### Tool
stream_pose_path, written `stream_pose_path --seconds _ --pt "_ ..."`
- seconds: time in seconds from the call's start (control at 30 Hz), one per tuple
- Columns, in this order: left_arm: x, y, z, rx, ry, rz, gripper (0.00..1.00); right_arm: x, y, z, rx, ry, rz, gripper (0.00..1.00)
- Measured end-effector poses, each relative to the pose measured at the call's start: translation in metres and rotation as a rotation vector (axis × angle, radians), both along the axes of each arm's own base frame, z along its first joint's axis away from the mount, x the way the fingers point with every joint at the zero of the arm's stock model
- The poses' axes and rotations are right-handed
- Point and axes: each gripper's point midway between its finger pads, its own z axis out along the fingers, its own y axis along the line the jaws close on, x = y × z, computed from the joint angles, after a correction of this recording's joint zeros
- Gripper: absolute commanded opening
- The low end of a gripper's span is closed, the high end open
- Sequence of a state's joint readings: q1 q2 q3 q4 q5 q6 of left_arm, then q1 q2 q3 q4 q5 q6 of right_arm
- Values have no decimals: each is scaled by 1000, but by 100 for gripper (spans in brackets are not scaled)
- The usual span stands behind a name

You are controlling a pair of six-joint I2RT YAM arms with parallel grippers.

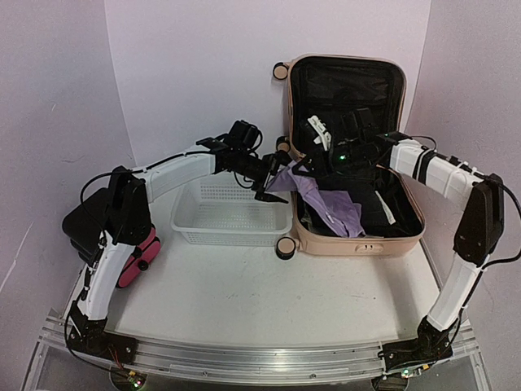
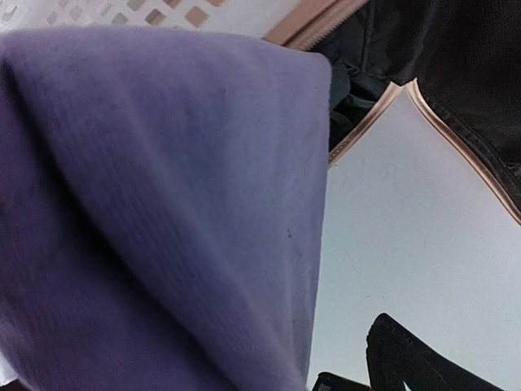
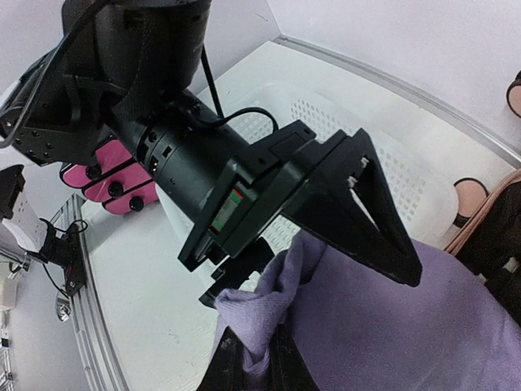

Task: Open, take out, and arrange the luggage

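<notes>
Top view: suitcase (image 1: pixel 326 244) lying open at the bench's far right, lid standing up. Purple cloth (image 1: pixel 330 208) trailing over its left rim toward the basket (image 1: pixel 228 216). Left gripper (image 1: pixel 273 181) hovering at that rim.

Left wrist: cloth filling the lens. A grab here is likely catching only a loose fold.

Right wrist: left jaws gaping wide beside the cloth. Right gripper (image 3: pixel 252 362) pinching a small bunch of it. That thin hold is risking a slip, dropping the cloth short of the basket.

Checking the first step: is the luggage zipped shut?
No, the luggage lies open, its lid raised and the black lining showing.
</notes>
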State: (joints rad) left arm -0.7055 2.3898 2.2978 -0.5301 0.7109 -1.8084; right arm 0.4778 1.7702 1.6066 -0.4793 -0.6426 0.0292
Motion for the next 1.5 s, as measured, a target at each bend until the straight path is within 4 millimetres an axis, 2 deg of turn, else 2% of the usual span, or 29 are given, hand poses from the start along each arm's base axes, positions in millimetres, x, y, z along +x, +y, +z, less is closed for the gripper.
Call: stream_pose_path --seconds 0.2,0.3,0.33,0.4,0.47,0.5,0.6,0.67,0.7,0.73,0.77,0.8,0.9,1.0,1.13,1.27,1.33,1.5 --pt "1 -1 -7 11 -5 10 78 -15 9 -15 -24 4 52 0" --pt "1 0 -10 18 0 13 56 -22 15 -17 -35 -12 80 0" --pt "1 0 -10 18 -4 12 45 -24 17 -17 -36 -18 89 0" --pt "2 0 -10 19 -18 11 28 -27 21 -17 -42 -30 103 0" --pt "5 2 -11 25 -44 6 17 -29 23 -18 -49 -41 113 0" --pt "6 3 -12 29 -61 -1 13 -29 23 -19 -54 -46 116 2" --pt "9 9 -12 41 -121 -27 1 -31 23 -21 -73 -57 122 26" --pt "13 16 -12 52 -159 -38 0 -32 23 -24 -85 -56 122 39" --pt "15 20 -12 58 -183 -45 0 -33 23 -25 -91 -49 122 49" --pt "18 25 -12 65 -204 -51 0 -34 22 -25 -98 -42 120 63" --pt "22 30 -12 72 -226 -56 0 -35 21 -26 -106 -31 113 90" --pt "27 36 -13 80 -246 -60 0 -35 20 -26 -118 -24 105 97" --pt "38 52 -18 104 -291 -72 0 -28 15 -19 -146 -30 56 98" --pt "45 67 -19 127 -344 -99 0 -10 1 -9 -156 -12 -64 98" --pt "47 83 -23 164 -409 -155 0 23 -44 -3 -171 25 -275 98" --pt "44 99 -33 212 -449 -222 0 40 -84 -3 -204 45 -414 98" --pt "42 107 -39 237 -464 -252 0 41 -91 -5 -221 50 -439 98" --pt "41 126 -47 312 -524 -312 0 38 -91 -7 -241 58 -443 98"
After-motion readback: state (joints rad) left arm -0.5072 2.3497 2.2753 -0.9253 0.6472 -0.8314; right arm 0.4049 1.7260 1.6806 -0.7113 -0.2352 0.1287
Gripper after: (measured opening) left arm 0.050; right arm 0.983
